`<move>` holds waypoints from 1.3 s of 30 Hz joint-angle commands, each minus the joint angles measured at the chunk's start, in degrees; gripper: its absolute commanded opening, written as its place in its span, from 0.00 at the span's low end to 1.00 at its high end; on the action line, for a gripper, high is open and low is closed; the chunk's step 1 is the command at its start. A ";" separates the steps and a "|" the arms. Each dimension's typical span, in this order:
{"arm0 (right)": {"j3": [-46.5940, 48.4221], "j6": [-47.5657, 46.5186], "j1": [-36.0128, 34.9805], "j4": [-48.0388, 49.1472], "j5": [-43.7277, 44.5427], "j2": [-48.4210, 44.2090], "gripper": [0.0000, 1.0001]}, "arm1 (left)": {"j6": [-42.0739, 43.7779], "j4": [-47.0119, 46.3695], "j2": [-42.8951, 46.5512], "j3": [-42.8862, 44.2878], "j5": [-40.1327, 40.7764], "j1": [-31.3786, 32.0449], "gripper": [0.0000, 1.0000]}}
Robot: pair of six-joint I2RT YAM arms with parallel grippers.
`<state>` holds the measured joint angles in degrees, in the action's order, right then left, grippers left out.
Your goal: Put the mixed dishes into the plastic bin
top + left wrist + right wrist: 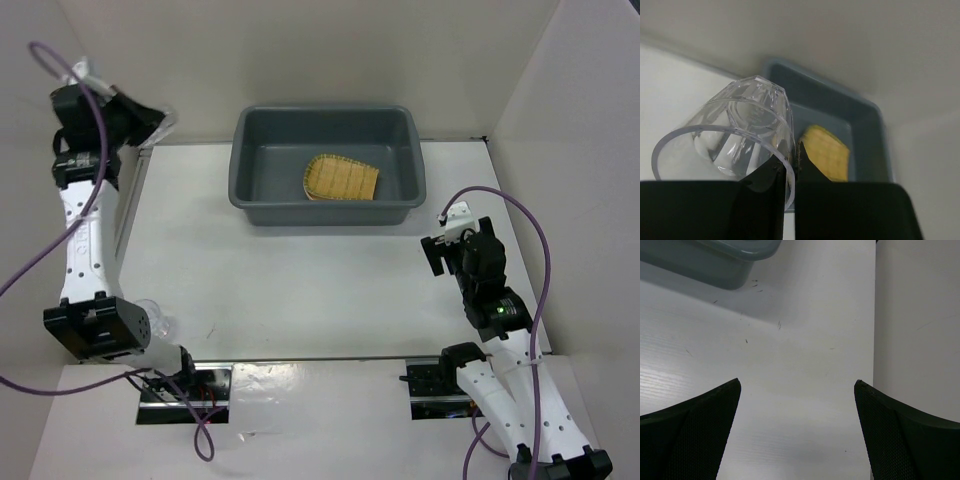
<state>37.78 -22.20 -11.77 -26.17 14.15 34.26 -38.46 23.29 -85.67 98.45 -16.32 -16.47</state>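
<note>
Left gripper (792,167): jaws nearly closed, pinching one rim wall of the clear cup (735,130), which tilts out to their left. Plastic bin (865,125) lies ahead, with the bamboo tray (827,152) inside. Risk: the slick single-wall hold may pivot or slip. Right gripper (796,385): wide, empty.

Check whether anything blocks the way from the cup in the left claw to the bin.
Nothing visible does. The left claw pinches the wall of the clear cup, and the stretch from there to the plastic bin shows no obstacle. The bin has no lid; only the bamboo tray lies inside, with bare floor to its left.
</note>
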 commanded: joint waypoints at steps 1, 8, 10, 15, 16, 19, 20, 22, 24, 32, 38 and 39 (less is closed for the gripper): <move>-0.60 -0.13 -0.45 2.09 0.69 0.02 0.98 | 3.80 -3.88 -6.32 4.53 -7.50 9.15 0.00; -0.60 -0.13 -0.45 2.09 0.70 0.02 0.98 | 20.52 17.19 -23.04 17.73 5.74 29.98 0.00; -0.60 -0.13 -0.45 2.09 0.70 0.02 0.98 | 21.66 21.33 -27.08 18.26 13.54 34.82 0.00; -0.60 -0.13 -0.45 2.09 1.23 0.02 0.98 | 23.08 26.63 -34.02 19.93 22.37 41.33 0.00; -0.60 -0.13 -0.45 2.09 1.23 0.02 0.98 | 23.77 27.85 -34.73 20.63 23.08 41.34 0.00; -0.60 -0.13 -0.45 2.09 1.23 0.02 0.98 | 24.31 28.39 -36.84 20.64 24.67 42.92 0.00; -0.60 -0.13 -0.45 2.09 1.23 0.02 0.98 | 24.83 28.39 -37.37 20.12 24.67 42.92 0.00; -0.60 -0.13 -0.45 2.09 1.23 0.02 0.98 | 24.83 29.35 -39.04 20.11 25.27 43.45 0.00; -0.60 -0.13 -0.45 2.09 1.23 0.02 0.98 | 25.36 29.36 -40.62 20.11 25.28 43.45 0.00; -0.60 -0.13 -0.45 2.09 1.23 0.02 0.98 | 26.42 30.67 -44.40 21.59 24.23 43.45 0.03; -0.60 -0.13 -0.45 2.09 1.23 0.02 0.98 | 26.42 35.24 -46.78 29.32 27.64 43.98 0.52; -0.60 -0.13 -0.45 2.09 1.23 0.02 0.98 | 26.42 35.25 -45.91 30.47 28.61 43.98 0.60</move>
<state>37.78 -22.20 -11.77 -26.15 14.59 34.28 -13.19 55.53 -132.31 124.25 9.34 26.96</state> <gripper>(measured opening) 0.982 0.566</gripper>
